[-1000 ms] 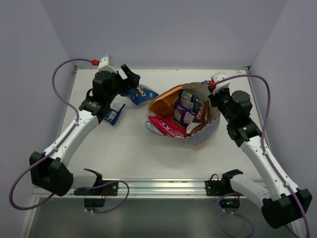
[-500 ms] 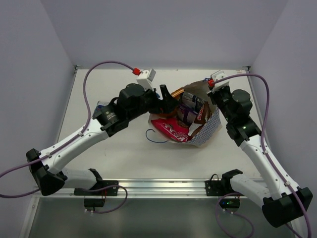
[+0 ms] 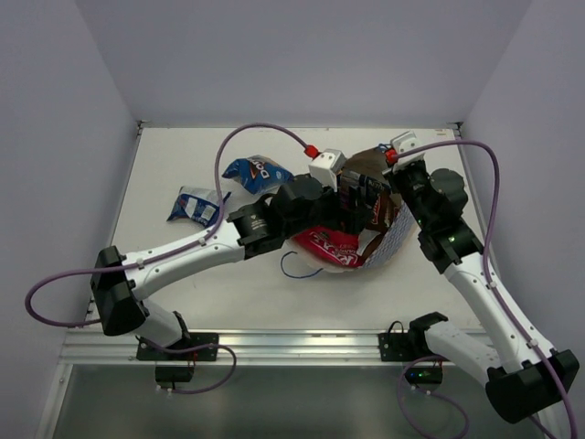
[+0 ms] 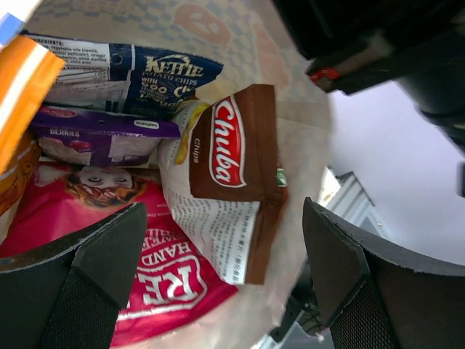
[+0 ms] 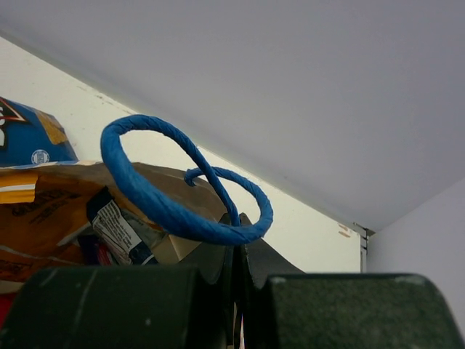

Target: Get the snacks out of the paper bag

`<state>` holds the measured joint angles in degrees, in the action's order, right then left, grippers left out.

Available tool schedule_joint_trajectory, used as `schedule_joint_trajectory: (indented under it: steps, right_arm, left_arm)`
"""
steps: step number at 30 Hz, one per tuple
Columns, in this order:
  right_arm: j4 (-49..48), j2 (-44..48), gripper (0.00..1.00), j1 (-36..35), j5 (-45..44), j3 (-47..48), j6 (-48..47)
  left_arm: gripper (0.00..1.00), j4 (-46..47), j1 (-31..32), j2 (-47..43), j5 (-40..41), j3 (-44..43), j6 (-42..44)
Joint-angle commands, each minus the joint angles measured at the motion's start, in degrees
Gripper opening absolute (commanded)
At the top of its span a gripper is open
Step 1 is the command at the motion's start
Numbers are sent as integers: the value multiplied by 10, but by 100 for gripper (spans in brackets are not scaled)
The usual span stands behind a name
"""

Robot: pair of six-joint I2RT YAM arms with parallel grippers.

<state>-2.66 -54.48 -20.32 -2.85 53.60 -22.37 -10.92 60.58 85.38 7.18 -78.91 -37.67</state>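
Brown-and-red Chuba chips packet [image 4: 232, 156] sits inside the paper bag [image 3: 388, 243], which lies right of centre on the table [image 3: 238, 294]. The left gripper [image 4: 224, 218] spreads wide either side of the packet. The right gripper [image 5: 238, 251] is pinched together on the bag at its blue cord handle [image 5: 167, 207].

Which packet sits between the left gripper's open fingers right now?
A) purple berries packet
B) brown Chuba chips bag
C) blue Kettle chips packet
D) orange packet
B: in the left wrist view the brown Chuba chips bag lies centred between the spread fingers of the left gripper.
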Motion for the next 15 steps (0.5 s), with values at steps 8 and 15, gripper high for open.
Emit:
schedule_joint_trajectory:
  steps: [8,15]
  right_arm:
    - [-56,37,0,-3,5,-20,19]
    - [-47,36,0,-3,8,-25,25]
  left_arm:
    - [93,133,13,80,60,-16,12]
    - [94,225,16,117,15,-14,22]
